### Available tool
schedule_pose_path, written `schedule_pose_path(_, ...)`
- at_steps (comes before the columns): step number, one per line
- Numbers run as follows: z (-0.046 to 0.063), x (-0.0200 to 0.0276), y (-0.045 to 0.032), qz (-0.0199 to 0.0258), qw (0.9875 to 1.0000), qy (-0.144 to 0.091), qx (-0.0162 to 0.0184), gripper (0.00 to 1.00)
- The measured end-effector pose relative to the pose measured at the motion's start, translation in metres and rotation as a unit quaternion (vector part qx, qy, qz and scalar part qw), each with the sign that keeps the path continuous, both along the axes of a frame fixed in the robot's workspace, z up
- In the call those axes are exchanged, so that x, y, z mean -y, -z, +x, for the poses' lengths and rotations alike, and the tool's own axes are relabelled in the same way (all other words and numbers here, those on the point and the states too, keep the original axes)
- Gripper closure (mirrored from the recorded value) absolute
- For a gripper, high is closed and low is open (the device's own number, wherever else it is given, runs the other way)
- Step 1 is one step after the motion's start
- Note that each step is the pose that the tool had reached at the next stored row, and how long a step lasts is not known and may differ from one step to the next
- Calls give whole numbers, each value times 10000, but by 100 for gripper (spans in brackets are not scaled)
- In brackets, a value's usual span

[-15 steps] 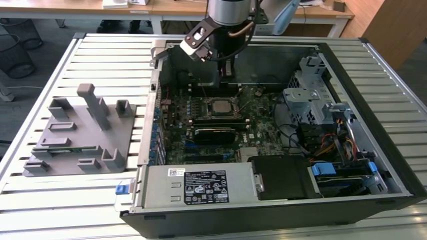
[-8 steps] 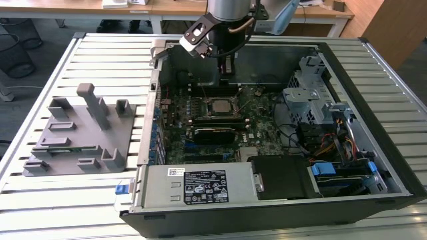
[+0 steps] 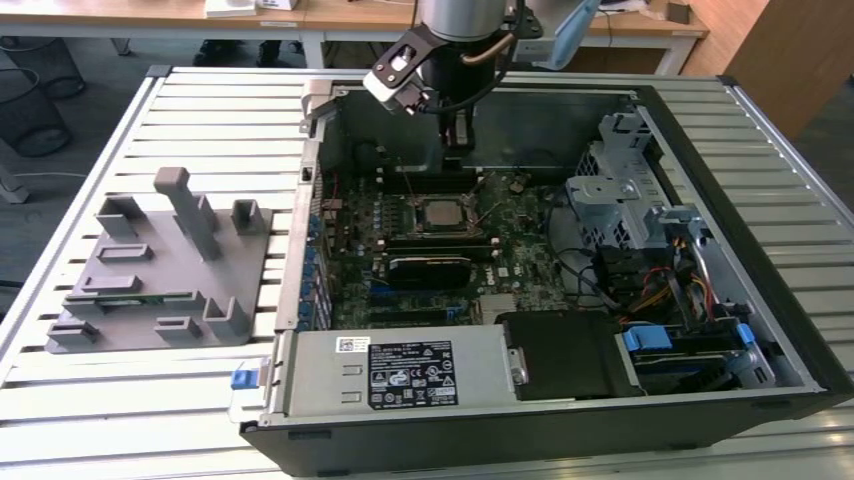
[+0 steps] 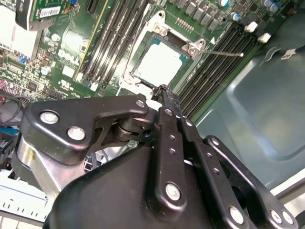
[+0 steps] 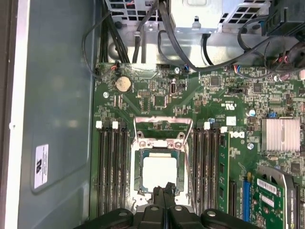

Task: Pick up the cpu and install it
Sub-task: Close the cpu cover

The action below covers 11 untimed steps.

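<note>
In both wrist views the gripper (image 5: 164, 190) (image 4: 164, 90) has its fingers pressed together, holding nothing, tips near the cpu (image 5: 157, 172) (image 4: 159, 63), which lies in the socket (image 5: 135, 164). The exterior view sets the gripper (image 3: 458, 155) at the cpu's (image 3: 438, 212) 12 o'clock and a grey fixture (image 3: 160, 265) at its 9 o'clock, outside the open case (image 3: 534, 440).

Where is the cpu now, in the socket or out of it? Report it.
In. In the first wrist view the cpu lies flat inside the socket on the motherboard, silvery top up.
</note>
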<state>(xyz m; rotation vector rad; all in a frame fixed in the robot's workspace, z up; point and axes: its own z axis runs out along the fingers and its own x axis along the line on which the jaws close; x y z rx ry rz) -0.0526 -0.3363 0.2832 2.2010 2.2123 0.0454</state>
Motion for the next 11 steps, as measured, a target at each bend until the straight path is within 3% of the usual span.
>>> schedule_pose_path(11, 144, 0, 0, 2, 10000, 0, 0, 89)
